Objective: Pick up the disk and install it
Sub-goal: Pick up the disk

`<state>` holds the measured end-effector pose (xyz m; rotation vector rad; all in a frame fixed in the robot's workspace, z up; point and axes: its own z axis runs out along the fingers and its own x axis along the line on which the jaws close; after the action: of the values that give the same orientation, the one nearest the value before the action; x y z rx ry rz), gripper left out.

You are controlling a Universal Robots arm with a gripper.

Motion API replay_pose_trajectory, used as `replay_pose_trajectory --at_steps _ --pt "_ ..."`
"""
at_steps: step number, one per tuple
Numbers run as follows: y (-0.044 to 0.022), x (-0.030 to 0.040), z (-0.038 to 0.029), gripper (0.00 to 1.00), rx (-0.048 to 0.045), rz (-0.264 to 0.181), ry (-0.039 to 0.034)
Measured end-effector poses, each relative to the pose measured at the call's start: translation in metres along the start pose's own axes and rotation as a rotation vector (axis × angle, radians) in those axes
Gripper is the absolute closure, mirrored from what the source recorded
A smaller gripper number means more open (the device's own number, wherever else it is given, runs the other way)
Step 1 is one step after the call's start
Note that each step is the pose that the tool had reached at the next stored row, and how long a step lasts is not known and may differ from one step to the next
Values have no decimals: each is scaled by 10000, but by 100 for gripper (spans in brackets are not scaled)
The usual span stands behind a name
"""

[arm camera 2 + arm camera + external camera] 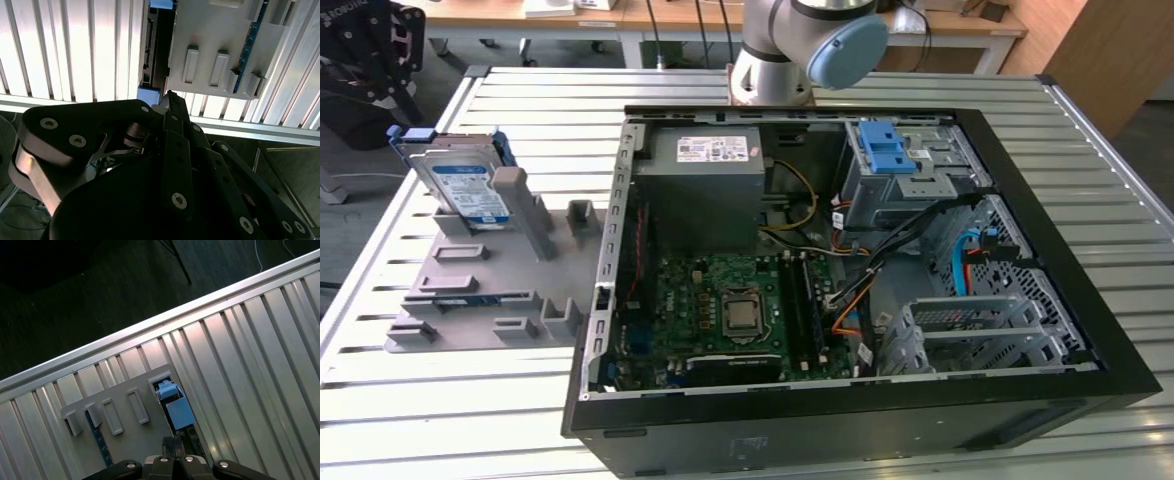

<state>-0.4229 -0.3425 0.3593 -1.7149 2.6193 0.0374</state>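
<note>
The disk [460,185] is a silver drive with a white-and-blue label in a blue bracket. It stands on edge in a slot at the far end of the grey fixture [480,290], at the exterior view's left. My black gripper [374,85] hangs beyond the table's edge, up and left of the disk, apart from it. The second wrist view has the gripper [167,97] just short of the disk's [150,50] blue bracket end. In the first wrist view the gripper [176,442] sits beside the disk's [177,410] blue end, near the fixture [130,440].
An open black computer case [854,395] lies on the slatted metal table [534,90]. Inside are a grey power-supply box [707,170], a green board [720,310] and a drive cage with a light-blue latch [887,150]. The arm's base [781,60] stands behind the case.
</note>
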Motion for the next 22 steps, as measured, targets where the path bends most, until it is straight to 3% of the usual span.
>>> replay_pose_trajectory --at_steps 14,22 --pt "0 0 0 89 -2 -90 1" --pt "0 0 5 89 -28 -1300 18"
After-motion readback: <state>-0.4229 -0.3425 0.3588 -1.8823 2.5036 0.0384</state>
